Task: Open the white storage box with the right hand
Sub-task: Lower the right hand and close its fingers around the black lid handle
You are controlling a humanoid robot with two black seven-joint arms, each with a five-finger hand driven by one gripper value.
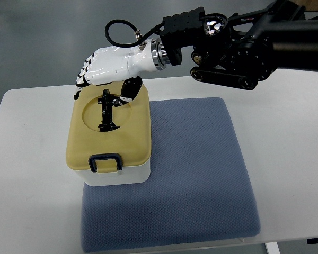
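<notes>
The white storage box [116,175] sits on the left part of a blue-grey padded mat [196,174], with its left side overhanging the mat's edge onto the table. Its tan lid [130,137] is in place, with a round recess holding a black handle [106,111] that stands upright at the centre, and a black latch [106,162] on the near edge. The right hand [103,69], white with black finger joints, reaches in from the upper right and hovers over the far edge of the lid. Its fingers [82,79] curl downward at the far left corner, and the thumb [130,91] points toward the handle; whether any of them grip it cannot be told. The mat lies on a white table [291,132] with rounded corners. Beyond the table spreads a smooth grey-green floor [42,37].
</notes>
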